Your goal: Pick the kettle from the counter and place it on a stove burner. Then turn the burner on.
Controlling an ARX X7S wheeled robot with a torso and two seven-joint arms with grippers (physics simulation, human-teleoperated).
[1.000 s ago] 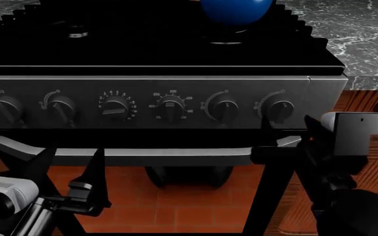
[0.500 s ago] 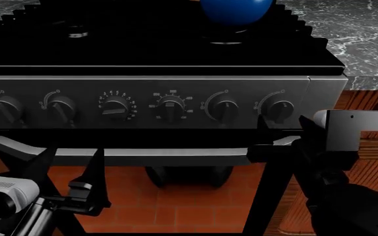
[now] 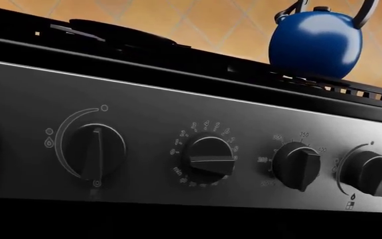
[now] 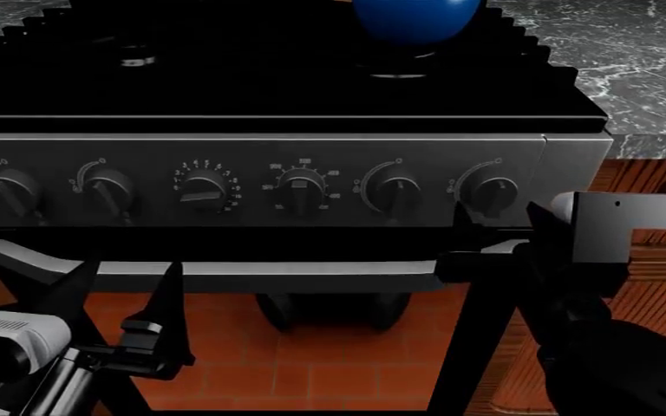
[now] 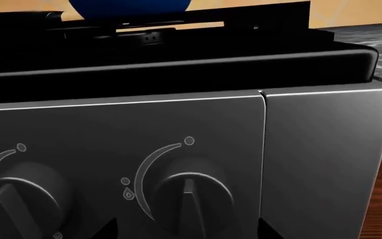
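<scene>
Knobs were what the next move turned on: six sat in a row across the stove's front panel [image 4: 252,178], and the rightmost knob [image 4: 494,192] lay just above and slightly inboard of my right hand [image 4: 498,232], whose two dark fingers stood spread, tips pointing up at the panel. My right wrist view showed that knob [image 5: 189,199] low in the frame between the fingertips, its grip bar nearly upright. My left hand [image 4: 119,299] hung low, well apart from the panel, fingers spread and holding nothing, so the right arm was plainly the nearer. The one blue kettle [image 4: 414,17] already stood on the stove grates [image 4: 252,69] over a right-side burner [image 4: 401,68], off the marble table [image 4: 623,52]; a second burner [image 4: 136,59] showed on the left. I judged only the turning remained.
</scene>
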